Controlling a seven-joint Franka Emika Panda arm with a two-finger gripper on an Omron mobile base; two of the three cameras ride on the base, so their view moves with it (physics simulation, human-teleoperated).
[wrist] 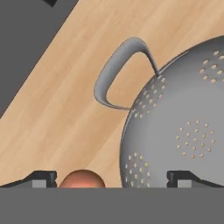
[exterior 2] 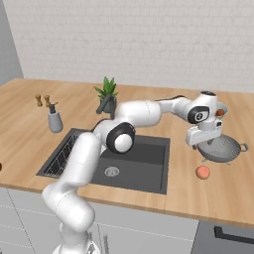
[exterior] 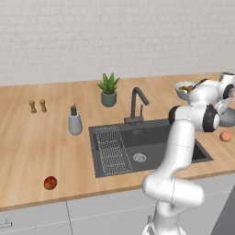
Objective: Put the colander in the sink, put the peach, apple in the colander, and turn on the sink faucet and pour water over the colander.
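Note:
The colander, a grey metal bowl with holes, stands on the wooden counter right of the sink. My gripper hangs open just above its left rim, holding nothing. In the hand view the colander is at the right with its loop handle toward the sink, and the gripper straddles its rim. The peach lies on the counter in front of the colander, and it peeks up between the fingertips as the peach. The apple lies far left near the counter's front edge. The faucet stands behind the sink, with no stream.
A wire rack lies in the sink's left half. A soap dispenser stands left of the sink, and a potted plant behind it. A bowl of mixed fruit sits at the back right, and two small shakers at the far left.

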